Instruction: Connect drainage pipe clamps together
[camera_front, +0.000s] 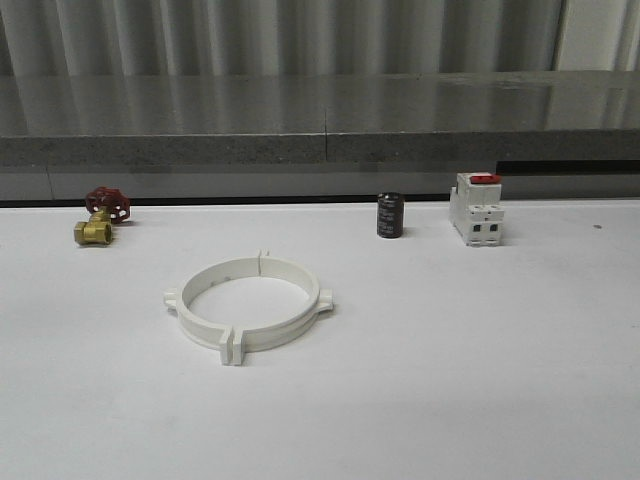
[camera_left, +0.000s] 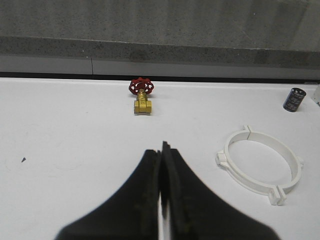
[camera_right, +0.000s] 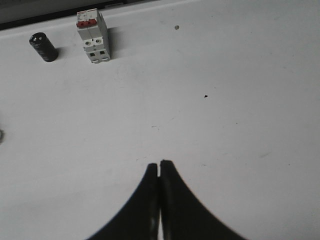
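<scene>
I seem to be working at a test bench in a lab or workshop: a plain white table (camera_front: 500, 380) runs up to a grey speckled stone-like ledge (camera_front: 200, 150), with corrugated metal sheeting (camera_front: 300, 35) behind it. Loose hardware stands along the table's back edge: a brass valve with a red handwheel (camera_front: 100, 218), a small black cylindrical capacitor (camera_front: 390, 215), and a white circuit breaker with a red switch (camera_front: 476, 209).

Left gripper (camera_left: 161, 150): on my left wrist feed, two matte black fingers (camera_left: 145, 190), broad at the base and curving to narrow tips; plain, no markings I can read. Right gripper (camera_right: 159, 166): same black, tapered, curved fingers (camera_right: 175, 205), smooth surfaces.
</scene>
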